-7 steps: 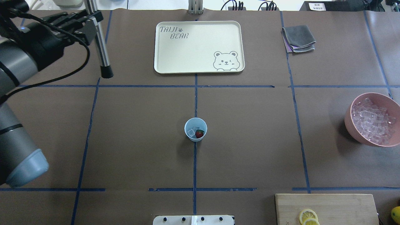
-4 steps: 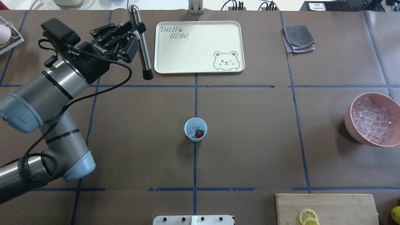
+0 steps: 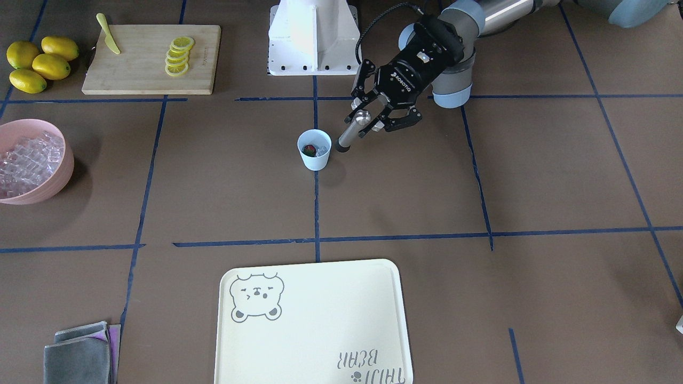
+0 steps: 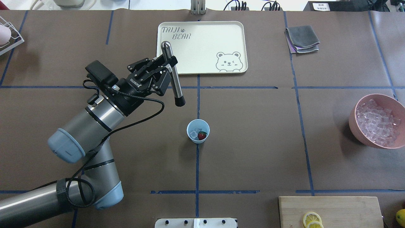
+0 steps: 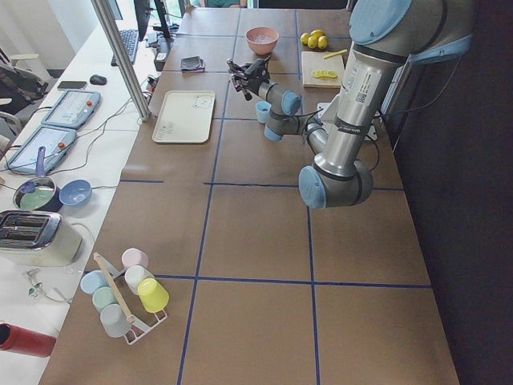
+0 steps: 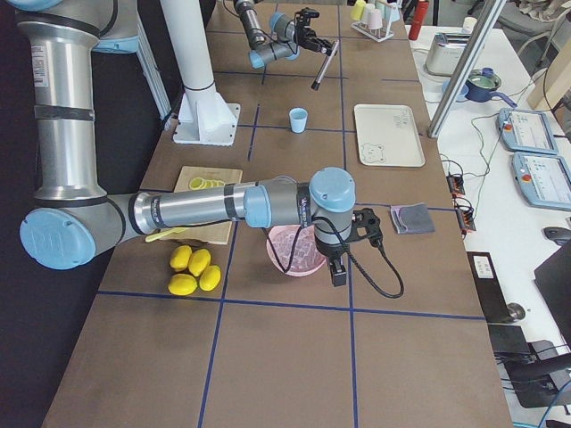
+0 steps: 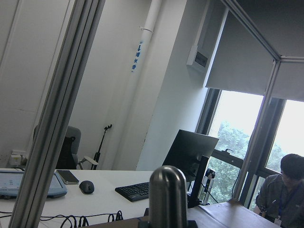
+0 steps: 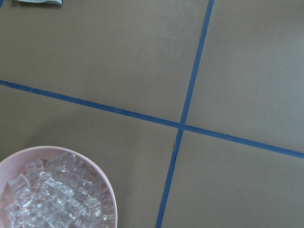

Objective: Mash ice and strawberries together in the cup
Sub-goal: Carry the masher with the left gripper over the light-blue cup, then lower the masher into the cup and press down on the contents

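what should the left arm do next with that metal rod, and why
Probably swing the metal rod in the left pincer until its black tip sits over the cup: the tip now hangs off to one side, and the strawberry and ice look unmashed.

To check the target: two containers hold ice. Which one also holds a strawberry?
The small light-blue cup: a red strawberry lies beside its ice. The big pink bowl holds ice only.

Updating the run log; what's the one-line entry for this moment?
step: pre-mash | left gripper: jaws shut on muddler, tip raised beside cup, not in | cup: ice, strawberry whole | right gripper: near pink bowl, open
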